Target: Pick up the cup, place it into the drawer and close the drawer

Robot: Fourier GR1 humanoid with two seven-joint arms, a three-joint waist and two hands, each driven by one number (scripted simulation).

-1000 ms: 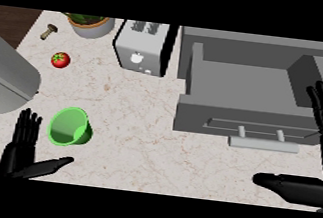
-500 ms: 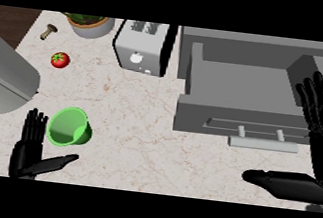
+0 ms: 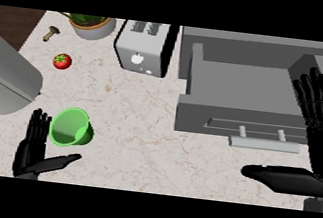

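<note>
Home kitchen: speckled beige stone counter; silver two-slot toaster on it, red tomato left of toaster, open grey drawer right.

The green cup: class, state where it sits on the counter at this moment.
In the head view the green cup lies at the lower left of the counter, just right of the open left hand, below the tomato.

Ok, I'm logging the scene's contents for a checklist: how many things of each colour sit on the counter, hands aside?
Green: 1, the green plastic cup
Red: 1, the red tomato
Brown: 1, the small brown mushroom
Grey or silver: 4, the silver toaster, the open grey drawer unit, the grey pot holding a plant, the large grey object at the left edge
Total: 7
</note>
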